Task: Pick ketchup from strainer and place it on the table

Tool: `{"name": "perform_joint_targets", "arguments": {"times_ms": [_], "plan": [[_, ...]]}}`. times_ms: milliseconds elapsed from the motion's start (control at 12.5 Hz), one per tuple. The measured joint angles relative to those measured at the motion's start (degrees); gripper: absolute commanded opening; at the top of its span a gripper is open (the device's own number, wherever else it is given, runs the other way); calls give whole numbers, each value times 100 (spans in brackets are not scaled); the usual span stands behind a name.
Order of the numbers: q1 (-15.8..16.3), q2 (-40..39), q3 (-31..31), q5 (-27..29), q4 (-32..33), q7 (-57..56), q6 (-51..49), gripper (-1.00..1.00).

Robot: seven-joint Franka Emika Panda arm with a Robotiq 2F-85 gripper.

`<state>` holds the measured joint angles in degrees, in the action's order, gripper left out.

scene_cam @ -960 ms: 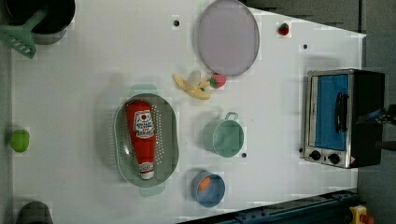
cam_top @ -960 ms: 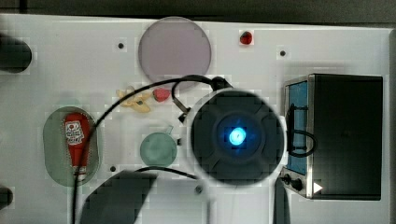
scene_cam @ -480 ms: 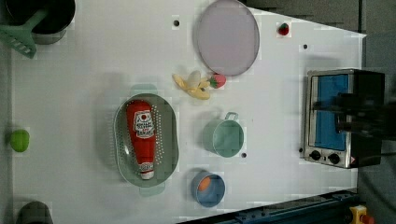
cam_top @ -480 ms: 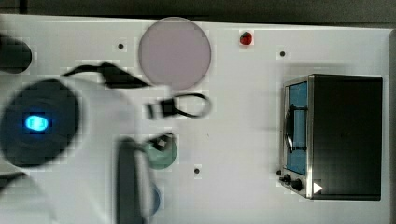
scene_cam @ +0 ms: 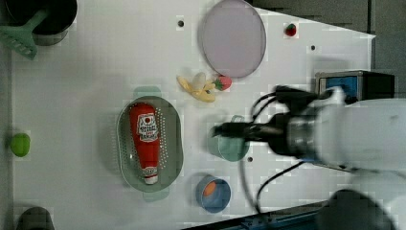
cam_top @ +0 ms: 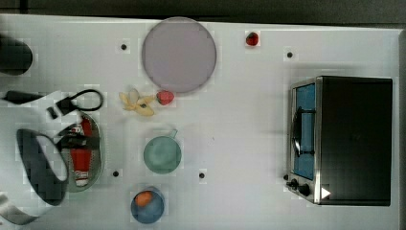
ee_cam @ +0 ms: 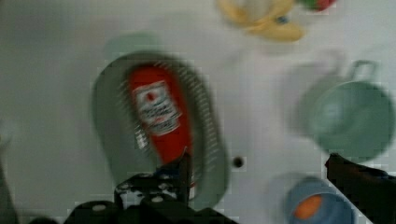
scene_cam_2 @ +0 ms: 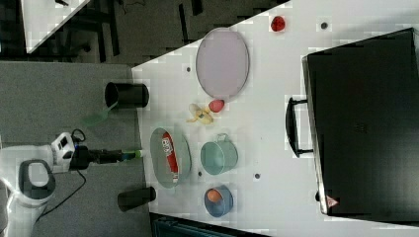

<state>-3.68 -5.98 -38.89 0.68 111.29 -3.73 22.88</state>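
The ketchup (scene_cam: pixel 145 139), a red bottle with a printed label and white cap, lies lengthwise in the pale green strainer (scene_cam: pixel 172 143) on the white table (cam_top: pixel 239 120). In the top view the arm covers the strainer's (cam_top: pixel 97 153) left side and part of the ketchup (cam_top: pixel 82 158). My gripper (ee_cam: pixel 268 179) hangs well above the table, open and holding nothing. In the wrist view one finger sits at the bottle's (ee_cam: pixel 159 112) capped end, the other just below the green cup (ee_cam: pixel 350 121). In the left view the gripper (scene_cam: pixel 220 129) appears over the cup.
A purple plate (cam_top: pixel 178 54), a banana (cam_top: pixel 136 103) and a strawberry (cam_top: pixel 165 97) lie behind the strainer. The green cup (cam_top: pixel 163 154) and a blue bowl (cam_top: pixel 147 206) stand beside it. A toaster oven (cam_top: pixel 344 139) fills the top view's right. A second strawberry (cam_top: pixel 252 39) lies far back.
The arm has swung from the middle of the top view to its left, over the strainer, and has entered the left view from the right. The ketchup has not moved.
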Motion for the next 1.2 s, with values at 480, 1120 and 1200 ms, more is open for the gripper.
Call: {"name": "perform_joint_targets", "arguments": {"times_ms": [480,1120,1200], "plan": [[257,-677,-420,-297,554,61,1718,100],[211,-2294,-271,-672,1449,181,4034,100],[232,-2541,-221,-672,1472,181,4096,100]]}}
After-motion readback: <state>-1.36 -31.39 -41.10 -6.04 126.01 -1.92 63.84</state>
